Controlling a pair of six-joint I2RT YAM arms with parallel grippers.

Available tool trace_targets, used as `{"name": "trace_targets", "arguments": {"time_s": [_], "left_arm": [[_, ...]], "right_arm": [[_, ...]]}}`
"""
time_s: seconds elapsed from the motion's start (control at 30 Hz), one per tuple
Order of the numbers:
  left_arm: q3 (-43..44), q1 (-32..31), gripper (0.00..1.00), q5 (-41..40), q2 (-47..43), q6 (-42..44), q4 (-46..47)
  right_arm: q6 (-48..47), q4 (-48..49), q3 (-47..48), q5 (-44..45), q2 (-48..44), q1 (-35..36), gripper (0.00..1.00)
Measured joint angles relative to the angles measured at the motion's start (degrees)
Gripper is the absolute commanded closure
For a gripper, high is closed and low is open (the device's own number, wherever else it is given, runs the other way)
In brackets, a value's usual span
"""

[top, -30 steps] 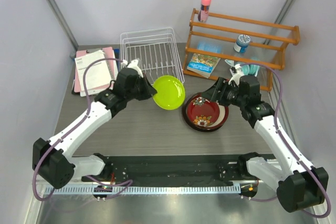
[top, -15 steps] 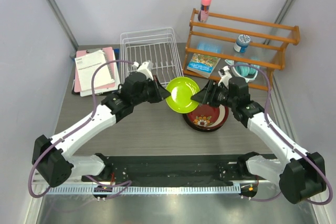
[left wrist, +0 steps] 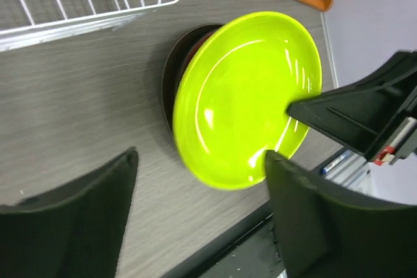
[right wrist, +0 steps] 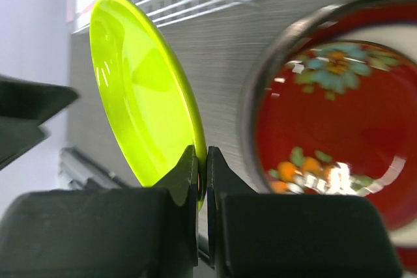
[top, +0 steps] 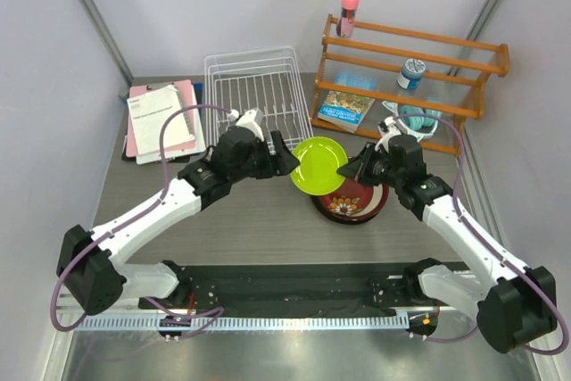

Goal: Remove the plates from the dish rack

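The small lime green plate (top: 318, 165) hangs on edge above the table, between the two arms. My right gripper (top: 350, 167) is shut on its right rim; in the right wrist view the jaws (right wrist: 201, 157) pinch the green plate (right wrist: 140, 109). My left gripper (top: 287, 160) is open at the plate's left side, and its fingers (left wrist: 202, 157) stand wide apart, free of the green plate (left wrist: 247, 96). The red floral plate (top: 352, 198) lies on top of a stack just below. The white wire dish rack (top: 254, 86) behind holds no plates.
A wooden two-tier shelf (top: 410, 55) stands at the back right with a pink bottle (top: 349, 8) and a blue-lidded jar (top: 411, 71). A book (top: 345, 106) lies under it. Papers on a pink clipboard (top: 161, 118) lie at the left.
The left gripper carried the green plate rightward to the right gripper. The right gripper shut on its rim, and the left gripper opened and let it go.
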Motion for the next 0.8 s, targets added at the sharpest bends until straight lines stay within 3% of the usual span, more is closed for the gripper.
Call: {"name": "trace_targets", "arguments": {"time_s": [0.37, 0.73, 0.8], "left_arm": [[-1.6, -0.3, 0.01, -15.6, -10.6, 3.6, -6.4], [-7.5, -0.3, 0.00, -29.6, -22.0, 4.0, -11.7], [-7.9, -0.3, 0.01, -30.8, -22.5, 4.1, -12.2]], "right_arm": [[-1.3, -13.8, -4.1, 14.1, -6.7, -2.1, 0.99], [-2.1, -16.3, -5.6, 16.9, -2.0, -6.8, 0.99], [-2.1, -15.3, -5.6, 16.4, -1.2, -7.1, 0.90]]}}
